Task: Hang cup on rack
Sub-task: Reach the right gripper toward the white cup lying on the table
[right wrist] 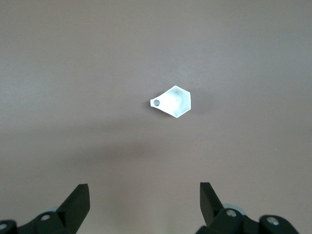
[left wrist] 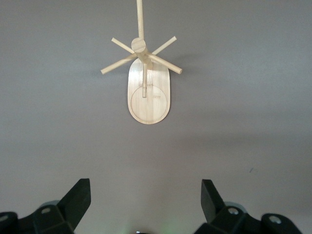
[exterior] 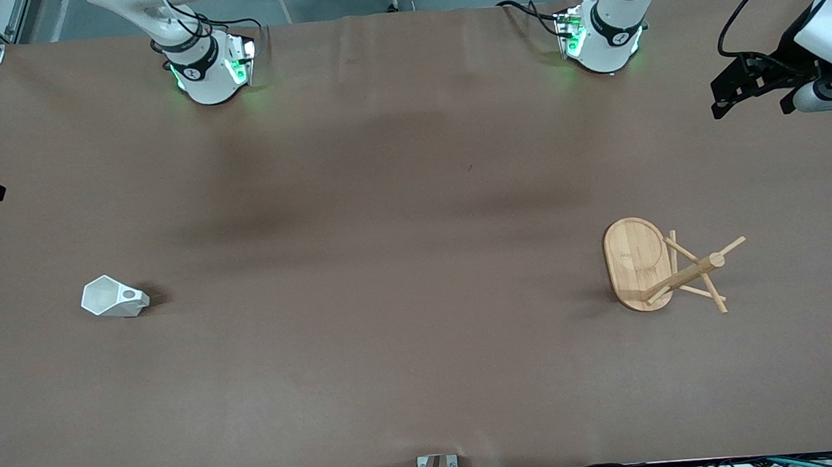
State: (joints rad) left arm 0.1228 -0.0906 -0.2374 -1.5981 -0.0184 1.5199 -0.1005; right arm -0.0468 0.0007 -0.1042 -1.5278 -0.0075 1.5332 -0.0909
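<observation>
The cup (exterior: pixel 114 296) stands upright on the brown bench (exterior: pixel 391 301), toward the right arm's end of it, with its wide polygonal mouth facing up. Its handle, with the round hole, points toward the middle of the bench. In the right wrist view the cup (right wrist: pixel 172 102) is seen from above, alone on the bare surface.

The rack (exterior: pixel 664 267) stands toward the left arm's end of the bench, well apart from the cup. Its oval base lies flat, the post rises from it, and thin pegs stick out from the post in several directions. In the left wrist view the rack (left wrist: pixel 147 80) is seen from above.

The left hand (exterior: pixel 754 92) hangs in the air at the left arm's end of the bench, its fingers (left wrist: pixel 78 197) spread and holding nothing.

The right hand (right wrist: pixel 144 202) is above the bench with the cup in its view; its fingers (right wrist: pixel 79 201) are also spread and hold nothing.
</observation>
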